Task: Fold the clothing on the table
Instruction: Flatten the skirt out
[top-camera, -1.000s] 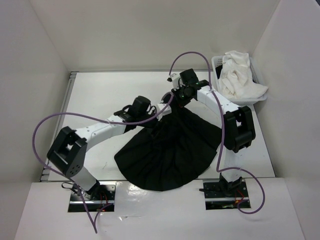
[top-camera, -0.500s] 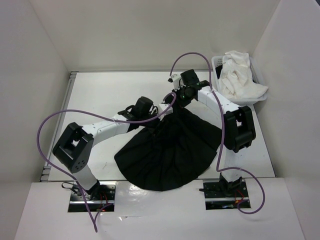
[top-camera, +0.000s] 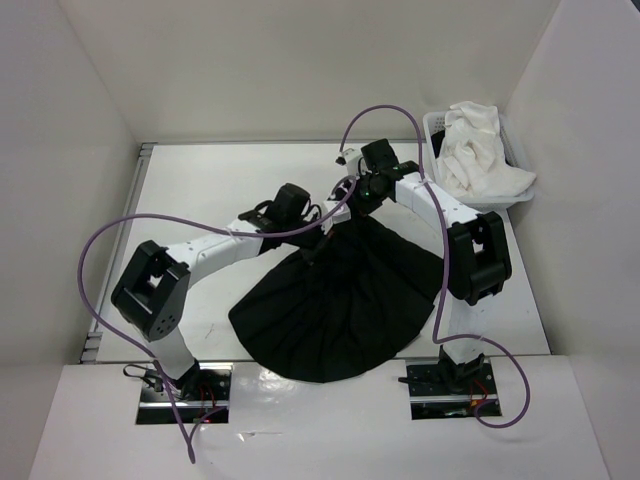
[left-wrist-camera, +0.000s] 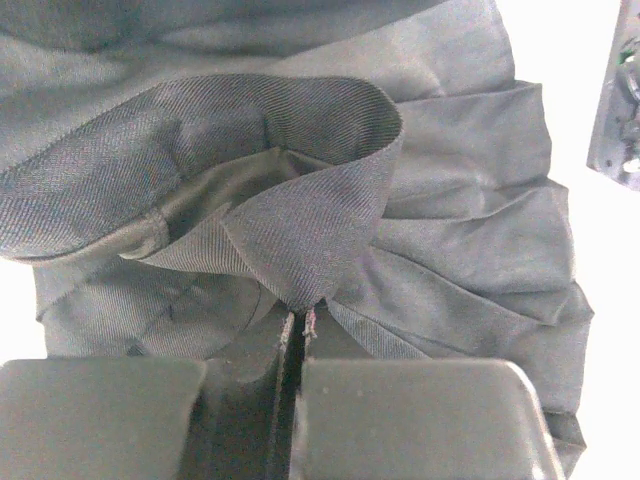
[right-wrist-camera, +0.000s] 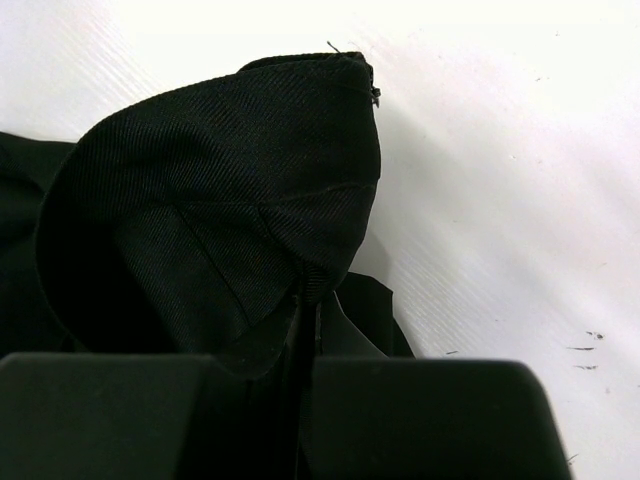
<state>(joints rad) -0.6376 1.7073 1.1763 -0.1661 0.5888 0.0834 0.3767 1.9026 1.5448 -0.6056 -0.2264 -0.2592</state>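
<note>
The clothing (top-camera: 340, 300), a black pleated skirt, lies fanned out on the white table (top-camera: 210, 180), its wide hem toward the arm bases and its narrow waist at the far end. My left gripper (top-camera: 320, 230) is at the left of the waist and shut on a raised fold of the waistband (left-wrist-camera: 300, 230); in the left wrist view the jaws (left-wrist-camera: 298, 325) pinch the cloth. My right gripper (top-camera: 352, 193) is at the right of the waist, shut on another lifted fold of the skirt (right-wrist-camera: 220, 200), with its fingertips (right-wrist-camera: 310, 300) together on the fabric.
A small white basket (top-camera: 432, 125) holding a white cloth garment (top-camera: 480, 150) stands at the far right corner. White walls close in the table on three sides. A metal rail (top-camera: 137, 200) runs along the left edge. Purple cables loop over both arms.
My left arm has reached further right to the skirt's waist and its gripper has shut on the waistband. The right gripper has kept its hold and hardly moved.
</note>
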